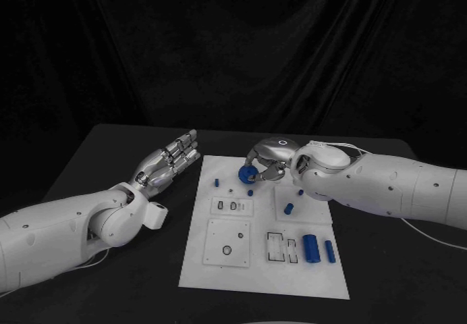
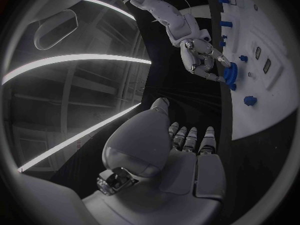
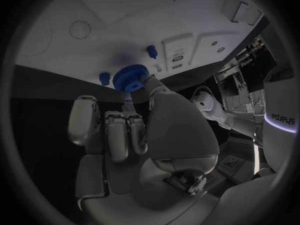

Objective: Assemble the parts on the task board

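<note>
Task board (image 1: 292, 283) mid-table (image 1: 409, 283), two cylinders (image 1: 312, 248) side by side at its near right.

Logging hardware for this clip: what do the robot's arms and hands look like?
Both arms are glossy white rounded shells with small dark dots. The left hand and right hand are silver metallic with segmented fingers. A thin white cable loops at the right wrist and another trails from that arm onto the table. "Sharpa" lettering shows on a white shell in the right wrist view.
</note>
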`<action>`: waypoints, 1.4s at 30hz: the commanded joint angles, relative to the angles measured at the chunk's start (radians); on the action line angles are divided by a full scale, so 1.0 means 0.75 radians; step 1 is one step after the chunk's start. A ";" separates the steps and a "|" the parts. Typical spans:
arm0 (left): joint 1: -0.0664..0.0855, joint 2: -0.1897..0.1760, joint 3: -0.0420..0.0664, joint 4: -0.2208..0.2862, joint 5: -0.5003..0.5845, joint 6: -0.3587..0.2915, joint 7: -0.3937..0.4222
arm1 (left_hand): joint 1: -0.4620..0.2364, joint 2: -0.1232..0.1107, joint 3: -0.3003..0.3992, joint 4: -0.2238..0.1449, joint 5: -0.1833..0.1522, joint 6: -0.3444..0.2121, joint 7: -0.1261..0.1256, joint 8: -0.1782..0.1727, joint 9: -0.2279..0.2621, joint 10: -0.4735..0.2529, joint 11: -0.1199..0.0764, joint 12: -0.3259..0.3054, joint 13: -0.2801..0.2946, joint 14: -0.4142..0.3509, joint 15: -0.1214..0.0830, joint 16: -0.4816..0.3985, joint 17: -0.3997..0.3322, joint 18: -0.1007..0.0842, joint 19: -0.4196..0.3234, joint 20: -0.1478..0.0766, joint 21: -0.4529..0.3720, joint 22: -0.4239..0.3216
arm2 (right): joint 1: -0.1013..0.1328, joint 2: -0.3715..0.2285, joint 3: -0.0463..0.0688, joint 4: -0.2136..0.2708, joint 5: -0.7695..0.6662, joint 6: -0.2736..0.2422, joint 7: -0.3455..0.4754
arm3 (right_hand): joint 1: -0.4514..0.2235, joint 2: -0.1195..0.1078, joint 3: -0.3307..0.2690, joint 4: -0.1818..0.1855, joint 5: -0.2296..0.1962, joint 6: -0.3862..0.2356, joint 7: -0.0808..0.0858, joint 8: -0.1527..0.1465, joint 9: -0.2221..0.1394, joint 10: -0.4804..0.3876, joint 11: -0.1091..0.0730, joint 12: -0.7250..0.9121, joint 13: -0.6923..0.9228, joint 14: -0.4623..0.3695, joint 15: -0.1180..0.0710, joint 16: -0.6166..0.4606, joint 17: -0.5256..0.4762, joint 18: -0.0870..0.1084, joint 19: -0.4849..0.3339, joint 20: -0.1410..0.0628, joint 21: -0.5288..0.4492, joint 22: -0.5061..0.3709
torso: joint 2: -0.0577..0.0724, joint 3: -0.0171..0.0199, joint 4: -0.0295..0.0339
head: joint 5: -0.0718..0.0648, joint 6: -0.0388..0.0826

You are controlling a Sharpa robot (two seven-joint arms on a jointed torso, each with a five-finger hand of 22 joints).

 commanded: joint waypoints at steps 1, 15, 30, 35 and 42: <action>0.002 0.004 0.001 0.004 -0.001 0.016 0.013 | 0.016 0.001 0.007 0.001 0.008 0.000 -0.001 0.004 0.002 -0.002 0.009 -0.005 -0.002 -0.001 0.010 -0.005 -0.002 0.024 -0.002 0.008 -0.005 -0.002 | -0.006 0.016 0.001 -0.027 0.002 0.016 0.018 | 0.003 0.015 0.004 0.008 0.008 0.056 -0.067 0.081 0.280 0.138 0.011 0.003 0.351 0.140 0.010 0.003 0.351 -0.012 0.002 0.005 -0.001 0.052 | 0.000 -0.0001 0.0024 | 0.001 -0.001; 0.002 0.009 0.001 0.002 -0.001 0.021 0.008 | 0.016 0.000 0.008 0.001 0.009 0.003 -0.001 0.005 0.002 -0.002 0.009 -0.005 -0.002 -0.001 0.010 -0.005 -0.002 0.024 -0.002 0.009 -0.005 -0.002 | -0.015 0.061 0.001 -0.093 0.002 0.059 0.001 | 0.007 0.020 0.015 0.006 0.008 -0.029 -0.045 0.034 0.273 0.138 0.017 0.003 0.351 0.140 0.019 0.003 0.351 -0.007 -0.014 0.017 -0.025 0.044 | 0.000 -0.0007 0.0003 | 0.000 -0.006; 0.002 0.014 0.001 -0.001 -0.001 0.028 0.001 | 0.017 0.001 0.012 -0.002 0.011 0.008 0.008 0.006 0.003 -0.002 0.009 -0.005 -0.002 -0.001 0.013 -0.005 -0.002 0.024 -0.002 0.011 -0.005 -0.002 | -0.016 0.064 0.001 -0.100 0.002 0.082 -0.032 | -0.001 0.034 0.069 0.018 0.059 -0.304 -0.048 -0.120 0.123 0.138 0.006 0.003 0.351 0.140 0.010 0.003 0.351 0.011 -0.060 0.009 -0.119 0.003 | -0.001 0.0012 -0.0018 | 0.002 -0.005; 0.002 0.014 0.001 -0.002 -0.001 0.031 -0.002 | 0.018 0.003 0.015 -0.004 0.011 0.010 0.014 0.007 0.003 -0.002 0.008 -0.005 -0.002 -0.001 0.013 -0.005 -0.002 0.024 -0.002 0.013 -0.005 -0.002 | -0.017 0.063 0.001 -0.098 0.002 0.082 -0.042 | -0.001 0.052 0.090 0.019 0.065 -0.321 -0.051 -0.121 0.102 0.138 0.004 0.003 0.351 0.140 0.008 0.003 0.351 0.013 -0.064 0.008 -0.131 -0.001 | -0.001 0.0016 -0.0031 | 0.004 -0.004; 0.002 0.012 0.001 -0.002 -0.001 0.033 -0.005 | 0.018 0.003 0.017 -0.006 0.011 0.013 0.018 0.007 0.004 -0.002 0.007 -0.005 -0.002 -0.001 0.013 -0.005 -0.002 0.024 -0.002 0.013 -0.005 -0.002 | -0.017 0.044 0.001 -0.081 0.002 0.036 -0.029 | -0.028 0.045 0.083 0.026 -0.018 -0.331 -0.048 -0.117 0.074 0.138 0.005 0.003 0.351 0.140 0.008 0.003 0.351 0.012 -0.057 0.006 -0.134 0.004 | -0.002 0.0007 -0.0035 | 0.005 -0.002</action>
